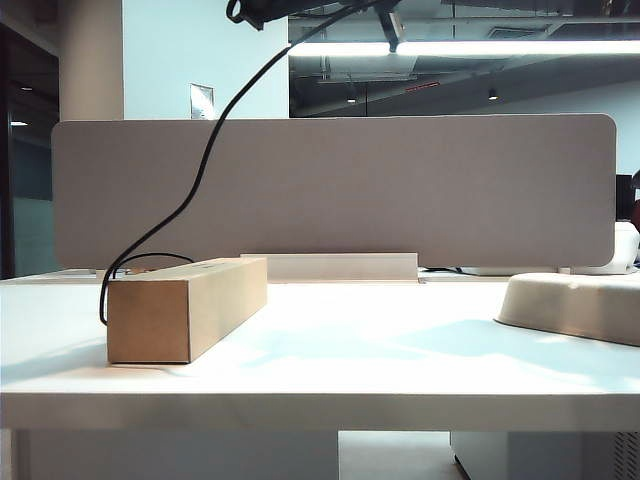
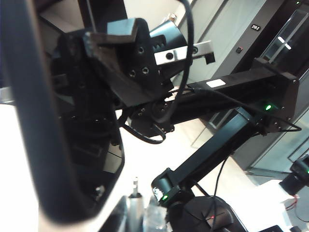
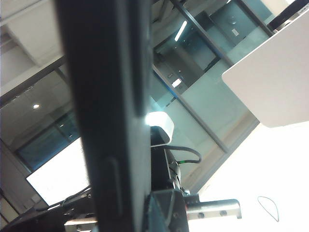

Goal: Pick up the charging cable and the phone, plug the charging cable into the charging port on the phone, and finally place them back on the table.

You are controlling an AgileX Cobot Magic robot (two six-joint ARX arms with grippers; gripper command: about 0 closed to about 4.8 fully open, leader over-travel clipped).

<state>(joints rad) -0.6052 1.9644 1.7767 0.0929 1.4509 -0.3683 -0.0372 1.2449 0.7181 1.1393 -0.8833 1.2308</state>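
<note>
White counter point(image 1: 330, 350), wide bare middle between cardboard box point(image 1: 185, 308) at left and beige tray point(image 1: 575, 303) at right edge. Both raised above: left end effector point(image 2: 120, 53) clamped shut on charging cable point(image 1: 200, 170); right end effector point(image 3: 159, 212) closed on phone point(image 3: 108, 106), plug point(image 3: 159, 123) at its edge.

Cardboard box point(image 1: 187, 309) left of a beige rounded tray point(image 1: 575, 305), grey fabric divider panel point(image 1: 400, 190) behind
</note>
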